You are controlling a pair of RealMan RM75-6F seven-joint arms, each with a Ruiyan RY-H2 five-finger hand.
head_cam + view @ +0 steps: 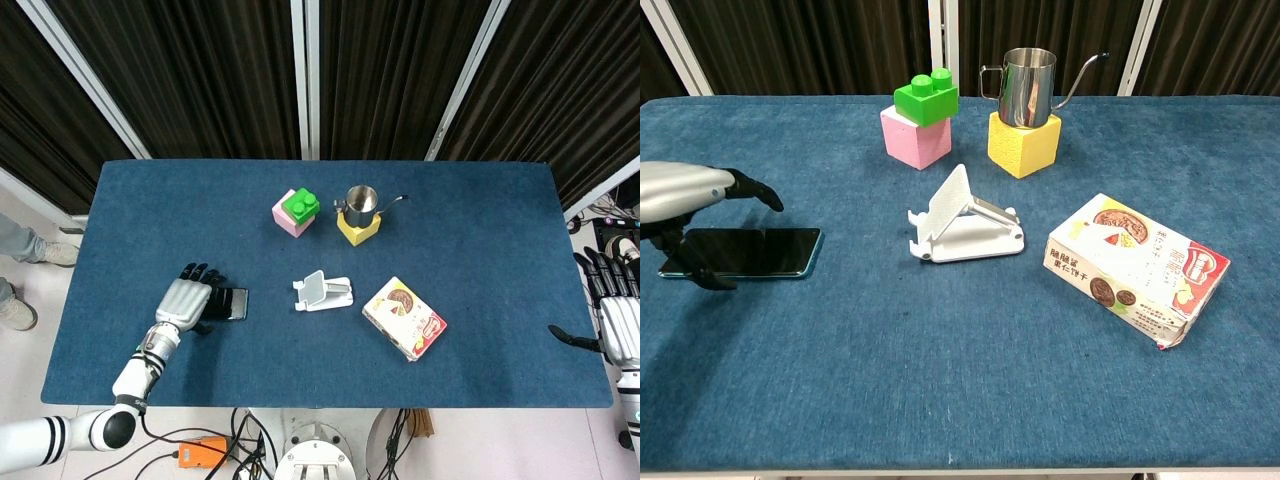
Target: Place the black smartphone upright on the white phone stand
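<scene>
The black smartphone (750, 252) lies flat on the blue table (940, 380) at the left. My left hand (685, 192) hovers over its left end, fingers spread above it and thumb at its near side, holding nothing. From the head view this left hand (190, 298) covers most of the smartphone (236, 303). The white phone stand (962, 222) sits at the table's middle with its rest tilted up, and it carries nothing; it also shows in the head view (323, 291). My right hand (620, 322) stays open beyond the table's right edge.
A green brick on a pink block (920, 118) and a steel pitcher on a yellow block (1025, 110) stand behind the stand. A snack box (1135, 268) lies to the right of the stand.
</scene>
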